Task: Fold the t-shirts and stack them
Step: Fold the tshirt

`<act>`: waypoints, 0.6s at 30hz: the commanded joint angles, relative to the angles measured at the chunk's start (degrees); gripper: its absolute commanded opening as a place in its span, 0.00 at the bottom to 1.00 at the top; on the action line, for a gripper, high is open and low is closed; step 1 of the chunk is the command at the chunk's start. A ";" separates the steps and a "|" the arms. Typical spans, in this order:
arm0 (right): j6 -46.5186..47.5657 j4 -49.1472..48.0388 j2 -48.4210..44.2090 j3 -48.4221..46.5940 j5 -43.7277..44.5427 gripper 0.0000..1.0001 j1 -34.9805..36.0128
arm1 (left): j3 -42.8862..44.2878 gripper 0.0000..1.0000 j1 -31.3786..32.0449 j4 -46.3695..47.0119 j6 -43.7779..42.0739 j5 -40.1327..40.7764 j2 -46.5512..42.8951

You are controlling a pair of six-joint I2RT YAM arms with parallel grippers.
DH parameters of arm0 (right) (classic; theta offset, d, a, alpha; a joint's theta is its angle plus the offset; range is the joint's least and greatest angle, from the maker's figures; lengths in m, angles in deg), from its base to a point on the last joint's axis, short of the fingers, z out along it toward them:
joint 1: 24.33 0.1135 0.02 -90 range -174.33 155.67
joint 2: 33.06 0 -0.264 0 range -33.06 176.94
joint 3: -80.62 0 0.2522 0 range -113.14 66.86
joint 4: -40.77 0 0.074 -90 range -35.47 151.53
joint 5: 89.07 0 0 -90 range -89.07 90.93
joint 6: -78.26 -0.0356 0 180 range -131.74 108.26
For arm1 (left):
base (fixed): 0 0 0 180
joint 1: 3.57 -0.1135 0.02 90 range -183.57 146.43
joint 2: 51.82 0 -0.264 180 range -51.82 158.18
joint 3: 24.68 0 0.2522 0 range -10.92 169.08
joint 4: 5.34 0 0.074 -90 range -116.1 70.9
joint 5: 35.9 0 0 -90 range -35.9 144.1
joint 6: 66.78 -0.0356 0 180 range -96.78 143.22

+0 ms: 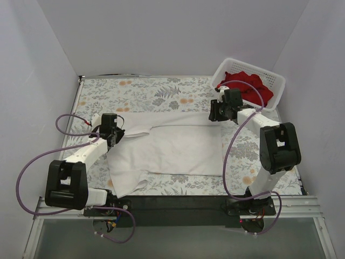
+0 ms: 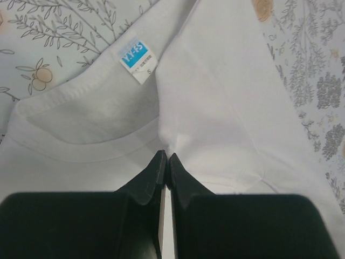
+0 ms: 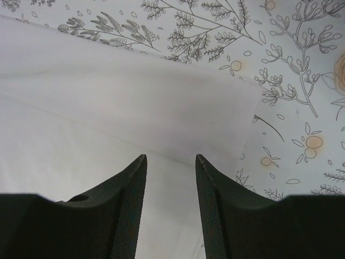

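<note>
The white t-shirt (image 1: 172, 148) lies spread mid-table, likely light, limp and quick to wrinkle. The left gripper (image 2: 166, 160) is pinched shut on its left end; the right gripper (image 3: 171, 157) hangs parted over its far-right corner (best held by corners).

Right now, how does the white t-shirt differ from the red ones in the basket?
The white t-shirt lies spread out on the table; the red t-shirts sit bunched in the basket. The left gripper pinches the white t-shirt near its collar; no gripper holds the red t-shirts. The white one is partly folded; the red ones are unfolded.
</note>
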 commanded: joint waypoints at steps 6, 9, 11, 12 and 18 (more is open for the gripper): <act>-0.90 -2.59 1.50 1.05 -1.92 0.46 -0.09 | -1.63 0.36 -0.32 0.69 3.04 4.06 -2.74; -0.99 -2.67 0.10 0.79 -1.48 0.46 -0.44 | 0.30 0.50 -1.11 1.13 0.06 6.70 -3.98; -1.51 -2.94 -0.34 0.62 -2.18 0.46 -0.88 | 1.71 0.55 -2.51 2.70 -1.71 7.76 -3.02; -1.78 -3.46 -0.52 0.44 -2.62 0.46 -1.05 | 2.15 0.56 -3.13 3.58 -2.85 7.41 -2.49; -4.50 -5.31 1.14 -0.61 -6.48 0.45 -2.99 | 7.77 0.57 -7.18 10.79 -10.32 4.16 7.70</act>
